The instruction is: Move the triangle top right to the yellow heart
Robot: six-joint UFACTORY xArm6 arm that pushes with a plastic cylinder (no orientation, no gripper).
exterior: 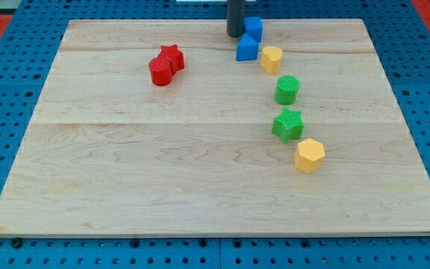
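Observation:
The blue triangle (246, 49) lies near the view's top, just left of the yellow heart (271, 58). A blue cube (253, 28) sits right behind the triangle. My tip (235, 34) is at the end of the dark rod, just left of the blue cube and just above-left of the triangle, close to both.
A red star (172, 57) and a red cylinder (160, 72) touch each other at the upper left. A green cylinder (287, 89), a green star (288, 124) and a yellow hexagon (310, 155) run down the right of centre. The wooden board (125, 187) lies on a blue pegboard.

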